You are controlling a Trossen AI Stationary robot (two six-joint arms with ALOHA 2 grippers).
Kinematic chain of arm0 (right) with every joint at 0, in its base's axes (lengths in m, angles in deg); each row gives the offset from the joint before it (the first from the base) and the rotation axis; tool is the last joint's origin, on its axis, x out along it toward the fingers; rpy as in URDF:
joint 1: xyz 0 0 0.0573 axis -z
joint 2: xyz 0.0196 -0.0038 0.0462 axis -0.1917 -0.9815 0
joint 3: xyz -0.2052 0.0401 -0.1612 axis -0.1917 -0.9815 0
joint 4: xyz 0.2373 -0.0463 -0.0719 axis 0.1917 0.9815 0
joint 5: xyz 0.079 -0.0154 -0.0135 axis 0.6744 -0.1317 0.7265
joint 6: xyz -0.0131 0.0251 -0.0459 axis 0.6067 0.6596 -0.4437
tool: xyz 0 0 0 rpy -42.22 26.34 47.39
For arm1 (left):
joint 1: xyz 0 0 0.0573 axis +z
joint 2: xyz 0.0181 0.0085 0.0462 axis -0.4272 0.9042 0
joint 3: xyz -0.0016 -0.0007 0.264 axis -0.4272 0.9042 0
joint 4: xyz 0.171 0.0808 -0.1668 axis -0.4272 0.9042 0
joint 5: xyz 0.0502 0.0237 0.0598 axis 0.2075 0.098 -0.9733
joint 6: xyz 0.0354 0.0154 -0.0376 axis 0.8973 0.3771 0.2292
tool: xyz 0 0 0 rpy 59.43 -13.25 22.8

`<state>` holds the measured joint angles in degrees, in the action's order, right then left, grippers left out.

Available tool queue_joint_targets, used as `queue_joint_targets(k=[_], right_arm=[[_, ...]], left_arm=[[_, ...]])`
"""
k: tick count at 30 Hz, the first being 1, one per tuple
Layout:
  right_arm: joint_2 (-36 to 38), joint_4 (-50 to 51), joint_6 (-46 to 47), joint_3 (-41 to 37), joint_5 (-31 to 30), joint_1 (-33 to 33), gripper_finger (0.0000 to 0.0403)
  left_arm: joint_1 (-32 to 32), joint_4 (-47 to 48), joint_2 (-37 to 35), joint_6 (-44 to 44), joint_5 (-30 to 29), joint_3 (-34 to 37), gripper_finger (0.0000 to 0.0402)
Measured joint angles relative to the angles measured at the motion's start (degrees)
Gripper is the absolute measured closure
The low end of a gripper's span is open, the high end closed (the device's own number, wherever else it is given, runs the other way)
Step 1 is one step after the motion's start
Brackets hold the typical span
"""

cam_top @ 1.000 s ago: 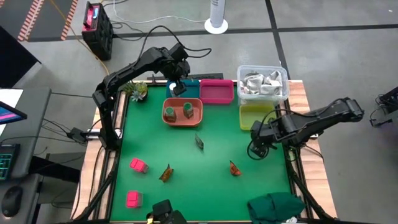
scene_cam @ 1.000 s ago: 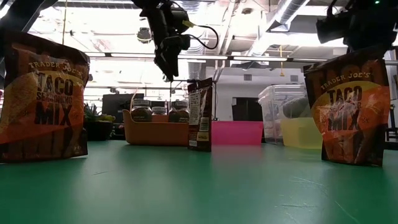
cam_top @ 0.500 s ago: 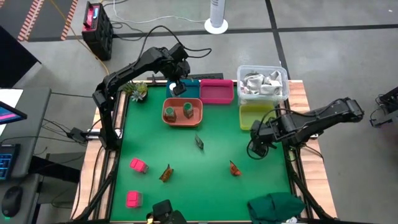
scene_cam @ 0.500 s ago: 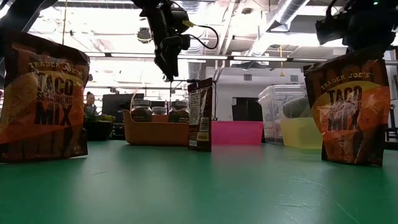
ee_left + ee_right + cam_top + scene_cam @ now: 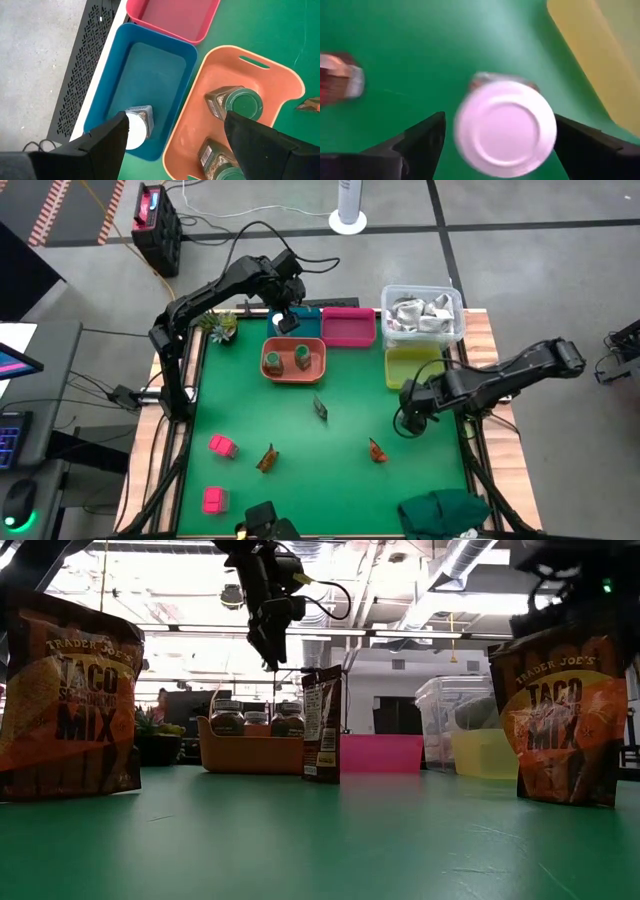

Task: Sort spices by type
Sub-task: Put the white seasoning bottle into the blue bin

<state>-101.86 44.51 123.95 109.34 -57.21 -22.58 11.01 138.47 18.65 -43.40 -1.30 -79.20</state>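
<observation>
A white-capped jar (image 5: 505,127) stands upright on the green mat, right under my right gripper (image 5: 409,416). That gripper points down, open, with one finger on either side of the cap and clear of it. My left gripper (image 5: 285,318) hangs open above the blue bin (image 5: 150,65), which holds another white-capped jar (image 5: 137,129). Two dark green jars (image 5: 287,360) stand in the orange bin (image 5: 318,370). Three brown-orange sachets (image 5: 320,408) (image 5: 267,458) (image 5: 377,450) stand on the mat. Two pink blocks (image 5: 222,445) (image 5: 214,500) lie at the near left.
At the far edge are a pink bin (image 5: 348,328), a yellow bin (image 5: 412,366) and a clear bin of crumpled wrappers (image 5: 422,312). A plant sprig (image 5: 220,326) sits at the far left, and a green cloth (image 5: 445,510) at the near right corner.
My right gripper has come down toward the mat, over the white-capped jar.
</observation>
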Motion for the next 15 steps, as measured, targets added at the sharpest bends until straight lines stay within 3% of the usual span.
queue_joint_targets(k=[5,15], right_arm=[[0.0,-0.8,-0.2,-2.3,-0.2,0.1,0.0063],[-0.8,-4.9,-4.6,-2.1,-1.2,1.5,0.0182]], left_arm=[[0.0,0.0,0.0,0.5,0.0,0.0,0.0088],[0.0,-0.1,0.0,-0.7,0.6,0.0,0.0088]])
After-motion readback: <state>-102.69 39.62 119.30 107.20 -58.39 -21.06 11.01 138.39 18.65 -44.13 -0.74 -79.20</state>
